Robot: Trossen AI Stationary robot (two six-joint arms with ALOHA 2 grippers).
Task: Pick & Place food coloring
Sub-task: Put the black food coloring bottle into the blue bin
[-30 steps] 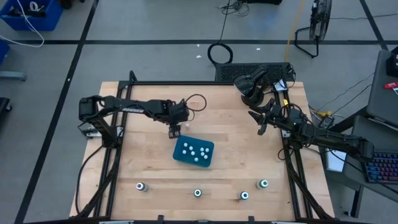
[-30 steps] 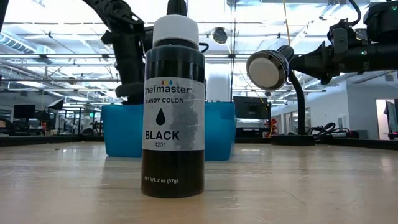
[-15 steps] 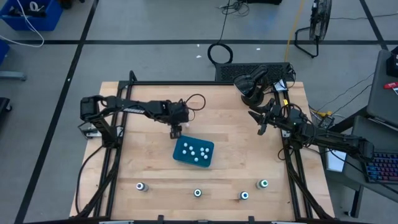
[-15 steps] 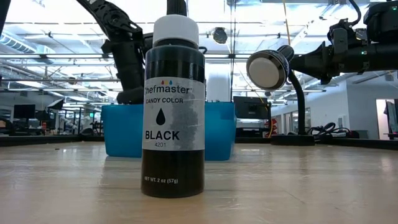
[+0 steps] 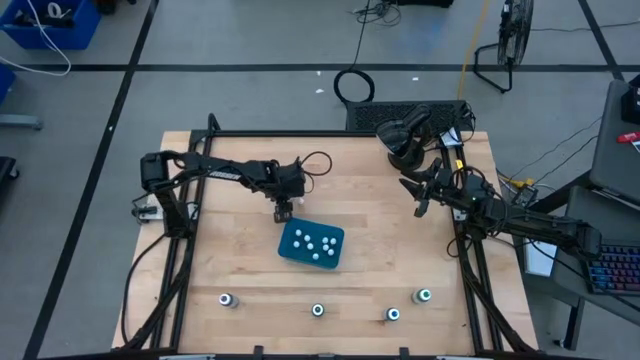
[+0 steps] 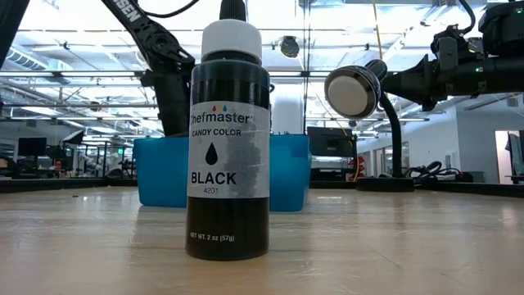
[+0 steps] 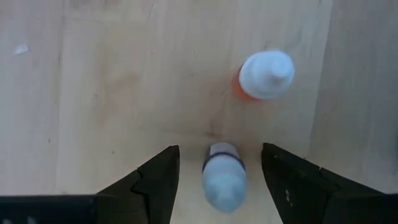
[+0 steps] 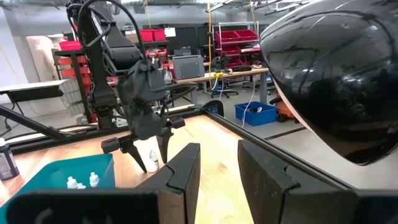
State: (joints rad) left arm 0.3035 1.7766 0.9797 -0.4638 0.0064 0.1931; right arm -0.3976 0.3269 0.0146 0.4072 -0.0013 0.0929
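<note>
Fingers of the left gripper (image 7: 221,186) stand apart over bare wood, with a tiny pale bottle (image 7: 224,182) standing upright between them and touching neither; the jaws are open around it. Like the right wrist view, the left wrist view shows this. It also shows a second small bottle (image 7: 264,76) standing just beyond, with a white cap seen from above and an orange-red body below it.

From the high view the left gripper (image 5: 283,211) hangs just beside the far edge of the teal tray (image 5: 290,250), and only the white cap of one of the two bottles can be made out there, just beside the gripper. That view does show white caps (image 5: 312,242) clustered inside the tray, and four bigger dark bottles (image 5: 318,310) with green-white tops standing well apart in a row along the near side of the table (image 5: 380,250).

The low view puts one of those dark bottles (image 6: 228,139) up close: black body, white cap, label reading BLACK, upright, with the tray (image 6: 286,172) behind it.

The right gripper (image 5: 422,205) waits near the far right of the table beside a black lamp (image 5: 400,140). In the right wrist view its fingers (image 8: 180,171) show a narrow gap with nothing between them, so the jaws are slightly open.
</note>
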